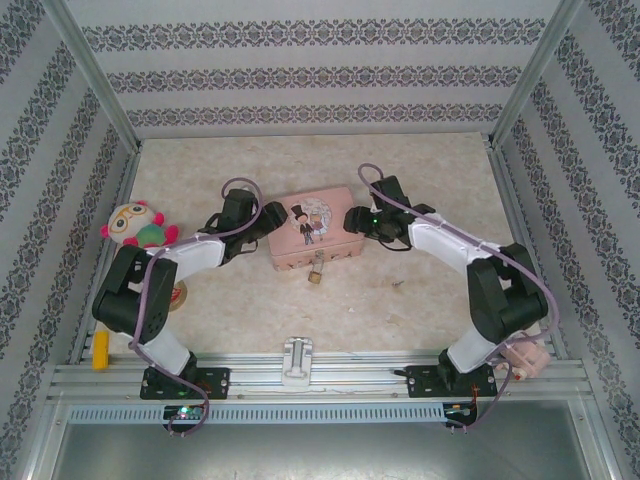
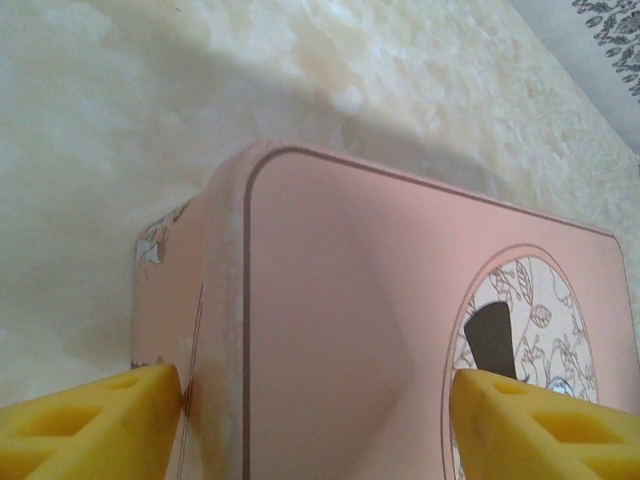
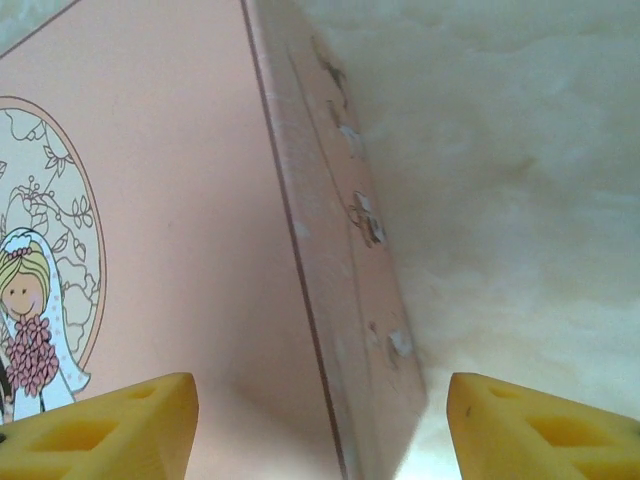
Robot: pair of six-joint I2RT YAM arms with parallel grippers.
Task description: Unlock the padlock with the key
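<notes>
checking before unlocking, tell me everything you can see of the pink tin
The pink tin is a rectangular, metal-looking box with rounded corners, lid shut, lying flat on the table. Its lid bears an oval picture with a cartoon bride; its side walls show small prints and scuffs. A brass padlock hangs at its near front. The left gripper and right gripper, both open, straddle its end edges.

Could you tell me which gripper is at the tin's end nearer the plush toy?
The left gripper, at the pink tin's left end, toward the plush toy; the right gripper sits at the opposite end.
</notes>
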